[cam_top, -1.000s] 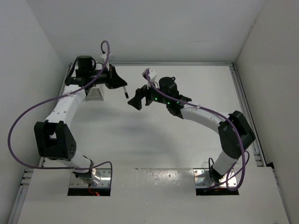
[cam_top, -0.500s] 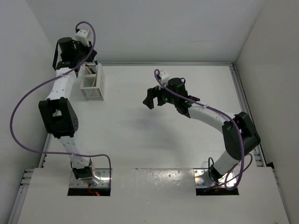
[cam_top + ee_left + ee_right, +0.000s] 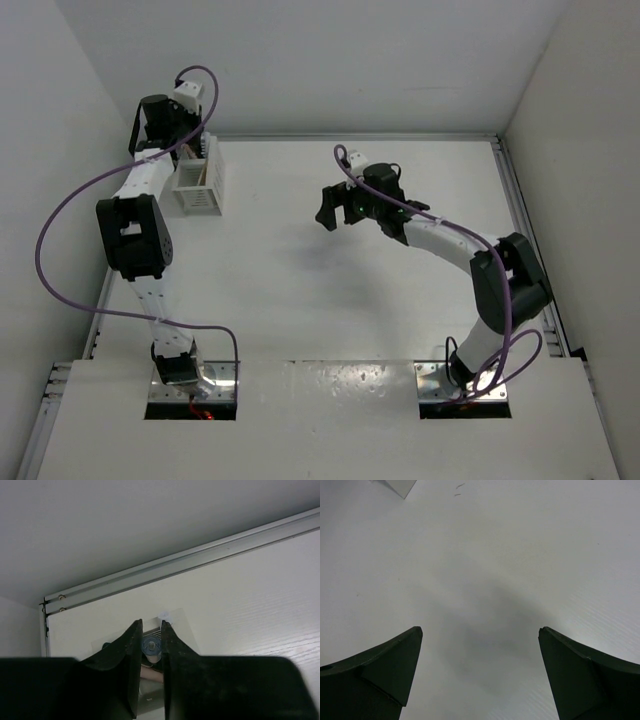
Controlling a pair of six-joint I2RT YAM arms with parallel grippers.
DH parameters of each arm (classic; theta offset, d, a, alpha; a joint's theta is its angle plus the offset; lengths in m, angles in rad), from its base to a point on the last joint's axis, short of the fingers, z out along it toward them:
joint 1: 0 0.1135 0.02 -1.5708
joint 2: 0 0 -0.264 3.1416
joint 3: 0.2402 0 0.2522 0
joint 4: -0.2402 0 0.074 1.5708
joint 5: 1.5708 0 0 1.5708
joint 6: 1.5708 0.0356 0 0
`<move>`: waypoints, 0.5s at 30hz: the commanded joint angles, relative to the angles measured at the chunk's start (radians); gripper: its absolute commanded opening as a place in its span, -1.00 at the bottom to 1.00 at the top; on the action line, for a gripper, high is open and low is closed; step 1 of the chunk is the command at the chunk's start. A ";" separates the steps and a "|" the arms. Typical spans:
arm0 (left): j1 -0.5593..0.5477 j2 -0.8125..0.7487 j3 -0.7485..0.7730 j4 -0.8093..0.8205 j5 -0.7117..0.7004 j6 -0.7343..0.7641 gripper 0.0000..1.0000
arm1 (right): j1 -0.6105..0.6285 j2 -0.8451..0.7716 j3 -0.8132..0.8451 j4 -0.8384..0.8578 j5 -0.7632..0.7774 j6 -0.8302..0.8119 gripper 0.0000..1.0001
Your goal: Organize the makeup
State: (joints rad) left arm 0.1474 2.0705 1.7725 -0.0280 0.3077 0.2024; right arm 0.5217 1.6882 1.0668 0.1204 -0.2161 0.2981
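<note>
My left gripper [image 3: 192,148] is at the back left, over the white slatted holder [image 3: 197,188]. In the left wrist view its jaws [image 3: 151,628] are opening around a makeup stick [image 3: 151,646] seen end-on, with a pale bluish round end, pointing down into the holder [image 3: 178,626]. A tan stick [image 3: 152,674] lies in the holder below it. Other sticks are hidden. My right gripper [image 3: 335,207] is open and empty above the middle of the table; its wrist view shows only bare table between the fingertips [image 3: 480,640].
The back wall and an aluminium rail [image 3: 190,560] run just behind the holder. The left wall is close to the left arm. A corner of the holder [image 3: 400,486] shows at the top of the right wrist view.
My left arm has swung from mid-table to the back left corner with the stick, and now stands over the holder. My right gripper has drifted right and back, still open.
</note>
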 commanded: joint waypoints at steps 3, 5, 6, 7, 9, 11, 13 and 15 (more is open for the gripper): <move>0.001 -0.016 0.001 0.039 0.004 0.014 -0.06 | -0.012 -0.010 0.042 0.002 -0.006 -0.008 1.00; 0.001 -0.029 0.019 0.001 -0.005 -0.012 0.23 | -0.017 -0.021 0.042 -0.013 -0.008 -0.014 1.00; 0.001 -0.042 0.028 -0.012 -0.005 -0.012 0.29 | -0.017 -0.025 0.041 -0.021 -0.009 -0.017 1.00; 0.010 -0.043 0.037 -0.022 -0.015 -0.023 0.36 | -0.020 -0.030 0.030 -0.022 -0.008 -0.019 1.00; 0.020 -0.082 0.068 -0.052 -0.033 -0.044 0.53 | -0.029 -0.045 0.027 -0.025 -0.008 -0.017 1.00; 0.029 -0.104 0.097 -0.079 -0.051 -0.060 0.56 | -0.035 -0.071 0.001 -0.025 -0.008 -0.014 1.00; 0.041 -0.136 0.157 -0.137 -0.103 -0.087 0.58 | -0.057 -0.094 -0.019 -0.028 -0.003 -0.007 1.00; 0.064 -0.159 0.201 -0.206 -0.157 -0.109 0.65 | -0.069 -0.125 -0.050 -0.053 0.018 -0.004 1.00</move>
State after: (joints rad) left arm 0.1692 2.0483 1.8668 -0.1703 0.2390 0.1478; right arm 0.4778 1.6493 1.0458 0.0723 -0.2157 0.2909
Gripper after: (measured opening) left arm 0.816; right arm 0.996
